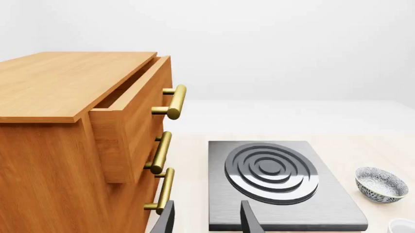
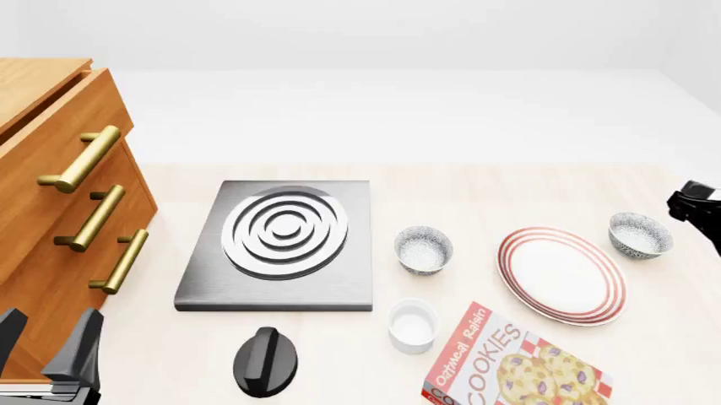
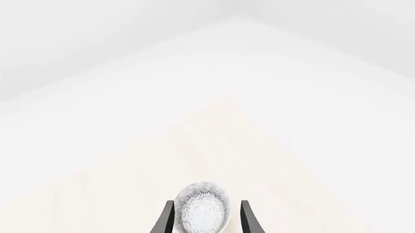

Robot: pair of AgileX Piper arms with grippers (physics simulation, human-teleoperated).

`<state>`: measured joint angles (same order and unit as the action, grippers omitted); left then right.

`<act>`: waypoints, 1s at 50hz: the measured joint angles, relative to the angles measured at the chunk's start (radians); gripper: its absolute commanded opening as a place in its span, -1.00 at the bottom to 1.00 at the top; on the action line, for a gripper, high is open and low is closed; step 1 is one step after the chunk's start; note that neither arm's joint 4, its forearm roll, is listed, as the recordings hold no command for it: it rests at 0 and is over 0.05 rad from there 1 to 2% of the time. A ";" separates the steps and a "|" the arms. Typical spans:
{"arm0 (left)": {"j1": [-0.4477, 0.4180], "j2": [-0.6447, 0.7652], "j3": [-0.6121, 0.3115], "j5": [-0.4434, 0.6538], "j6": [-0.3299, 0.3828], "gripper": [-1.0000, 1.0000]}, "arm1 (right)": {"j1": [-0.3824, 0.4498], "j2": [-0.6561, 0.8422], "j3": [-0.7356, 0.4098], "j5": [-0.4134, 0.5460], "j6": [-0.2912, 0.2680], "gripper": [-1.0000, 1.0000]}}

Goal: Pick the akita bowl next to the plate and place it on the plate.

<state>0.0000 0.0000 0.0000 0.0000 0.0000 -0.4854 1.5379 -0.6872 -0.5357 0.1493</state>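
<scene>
Speckled akita bowl point(image 3: 203, 210) sits ahead of right gripper's point(image 3: 206, 219) parted fingers

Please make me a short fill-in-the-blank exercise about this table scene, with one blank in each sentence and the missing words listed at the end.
1. The plate has thin rings of the colour ____ around its rim.
2. The cabinet on the left has ____ brass handles.
3. The speckled bowl nearest the right hand sits on the ____, not on the plate.
4. The box at the front edge has the word ____ printed on it in large red letters.

Missing words: red; three; table; COOKIES
</scene>
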 measured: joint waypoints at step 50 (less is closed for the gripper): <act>0.000 0.000 0.000 0.000 0.000 1.00 | -0.014 0.154 -0.127 0.124 0.137 1.00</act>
<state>0.0000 0.0000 0.0000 0.0000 0.0000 -0.4997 1.6924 -0.8144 -0.4113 0.2866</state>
